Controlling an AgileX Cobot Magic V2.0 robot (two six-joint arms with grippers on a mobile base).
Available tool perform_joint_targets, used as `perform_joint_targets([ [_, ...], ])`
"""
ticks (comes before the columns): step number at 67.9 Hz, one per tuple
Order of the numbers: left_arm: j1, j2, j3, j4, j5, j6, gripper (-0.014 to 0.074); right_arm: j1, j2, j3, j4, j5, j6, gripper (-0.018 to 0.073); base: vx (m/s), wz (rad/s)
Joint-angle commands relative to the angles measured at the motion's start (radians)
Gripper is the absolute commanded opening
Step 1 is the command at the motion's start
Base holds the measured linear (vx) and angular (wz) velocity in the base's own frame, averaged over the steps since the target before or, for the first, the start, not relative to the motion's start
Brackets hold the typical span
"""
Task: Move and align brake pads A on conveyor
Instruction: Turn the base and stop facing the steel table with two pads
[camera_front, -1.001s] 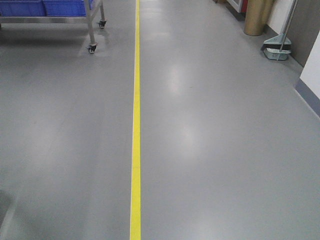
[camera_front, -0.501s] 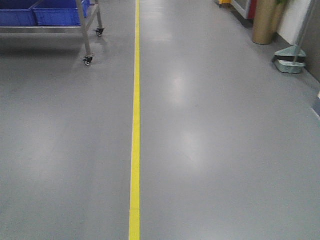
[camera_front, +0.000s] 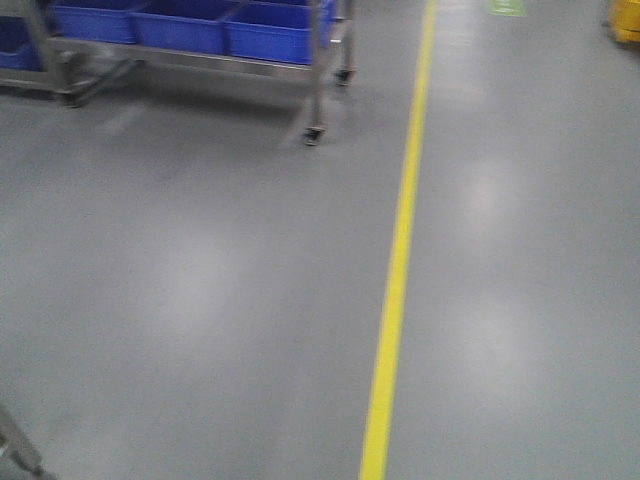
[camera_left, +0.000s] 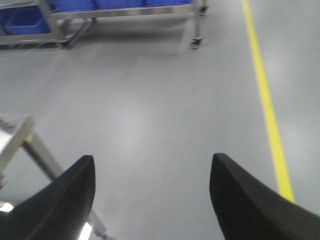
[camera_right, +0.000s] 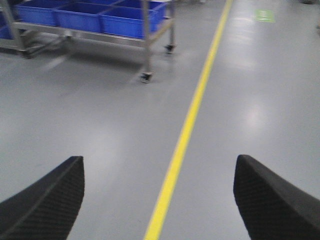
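Brake pads A: none shows in any view; where they lie cannot be told from here.
Conveyor: also out of sight; no dark belt or red edge strip appears.
Progress: by the look of it, nothing is done yet; picking up, moving and aligning all four pads is left, and the belt must first be reached.
Left gripper (camera_left: 152, 159): released, its black fingers spread wide over grey floor (camera_front: 180, 280), nothing between them.
Right gripper (camera_right: 160, 160): likewise released and carrying nothing; the yellow line (camera_front: 400, 260) painted on the floor runs up between its fingers.
Containers: blue bins (camera_front: 270, 30) sit side by side on a shelf of a wheeled steel trolley (camera_front: 318, 80), well apart from both arms.
Contents: the picture is blurred and the angle low; the bins seem to hold nothing, though that is not certain.
Also in frame: a steel frame (camera_left: 15, 135) at the lower left of the left wrist view.
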Motion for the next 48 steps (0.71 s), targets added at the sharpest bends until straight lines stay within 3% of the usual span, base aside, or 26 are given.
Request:
perform_joint_targets([
  [1, -0.004, 0.009, -0.026, 0.001, -0.062, 0.0, 0.046, 0.0, 0.011, -0.027, -0.004, -0.068, -0.004, 0.0592, 0.47, 0.83],
  [48, -0.004, 0.009, -0.026, 0.001, -0.062, 0.0, 0.046, 0.0, 0.011, -0.027, -0.004, -0.068, -0.004, 0.0592, 0.47, 0.69],
])
